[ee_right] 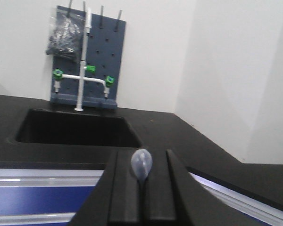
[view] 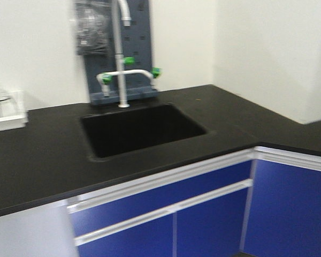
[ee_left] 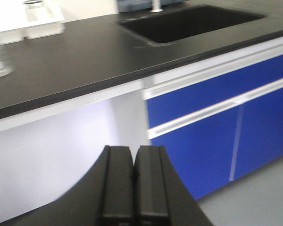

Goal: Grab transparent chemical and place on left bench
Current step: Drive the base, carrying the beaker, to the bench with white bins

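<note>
My right gripper (ee_right: 141, 153) is shut on the transparent chemical (ee_right: 141, 165), a slim whitish pipette. Only its rounded bulb shows, sticking up between the fingertips; the stem is hidden between the pads. The gripper is held in front of the counter edge, to the right of the sink. The black bench (view: 43, 155) with a white wall behind it runs to the left of the sink and shows in the left wrist view (ee_left: 75, 61) too. My left gripper (ee_left: 133, 149) is shut and empty, low in front of the cabinets. Neither gripper shows in the front view.
A black sink (view: 142, 128) is set in the counter, with a white tap with green knobs (view: 123, 75) and a grey peg rack (view: 134, 48) behind. A white tray with glassware (view: 6, 115) stands far left. Blue cabinet doors (view: 203, 214) are below. The counter turns a corner at right (view: 289, 134).
</note>
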Tool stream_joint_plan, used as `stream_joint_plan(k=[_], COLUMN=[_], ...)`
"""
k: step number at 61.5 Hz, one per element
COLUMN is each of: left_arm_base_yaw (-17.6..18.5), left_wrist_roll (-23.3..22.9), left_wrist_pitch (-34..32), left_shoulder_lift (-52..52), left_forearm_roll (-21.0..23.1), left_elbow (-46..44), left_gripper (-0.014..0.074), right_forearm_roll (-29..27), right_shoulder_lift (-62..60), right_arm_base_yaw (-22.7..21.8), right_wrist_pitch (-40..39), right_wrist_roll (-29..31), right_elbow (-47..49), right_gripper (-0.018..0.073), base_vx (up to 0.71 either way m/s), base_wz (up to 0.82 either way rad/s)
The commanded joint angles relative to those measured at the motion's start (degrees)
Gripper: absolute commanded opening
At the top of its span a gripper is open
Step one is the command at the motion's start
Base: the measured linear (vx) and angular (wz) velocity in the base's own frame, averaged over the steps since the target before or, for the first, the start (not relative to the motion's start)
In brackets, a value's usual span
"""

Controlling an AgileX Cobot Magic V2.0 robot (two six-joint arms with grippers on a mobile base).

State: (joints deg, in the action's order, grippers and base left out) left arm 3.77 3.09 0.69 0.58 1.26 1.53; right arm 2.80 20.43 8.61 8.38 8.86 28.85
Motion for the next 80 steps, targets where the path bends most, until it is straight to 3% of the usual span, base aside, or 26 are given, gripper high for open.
stream_joint_plan(k=[1, 48, 80], left_arm_base_yaw=[0.1, 0.1, 0.1], left_wrist_roll=[-0.4, -0.4, -0.4], left_wrist_pitch=[-4.5, -4.5, -4.5], left_shoulder_lift=[1.1, 1.1, 1.1], left_forearm_roll=[0.0, 0.0, 0.0], left_elbow=[0.9, 0.9, 0.9], left_gripper=[-0.0004, -0.0004, -0.0004], right_forearm_roll=[0.1, 0.1, 0.1], right_shoulder_lift=[0.5, 0.5, 0.5], right_arm_base_yaw=[-0.2, -0.2, -0.2], right_wrist_pitch=[-4.7, -4.7, -4.7], right_wrist_roll=[0.1, 0.1, 0.1], right_elbow=[1.6, 1.6, 1.6], right_gripper=[-0.0004, -0.0004, -0.0004], base_vx=[0.08, 0.13, 0.30], base_wz=[0.75, 0.58, 0.17])
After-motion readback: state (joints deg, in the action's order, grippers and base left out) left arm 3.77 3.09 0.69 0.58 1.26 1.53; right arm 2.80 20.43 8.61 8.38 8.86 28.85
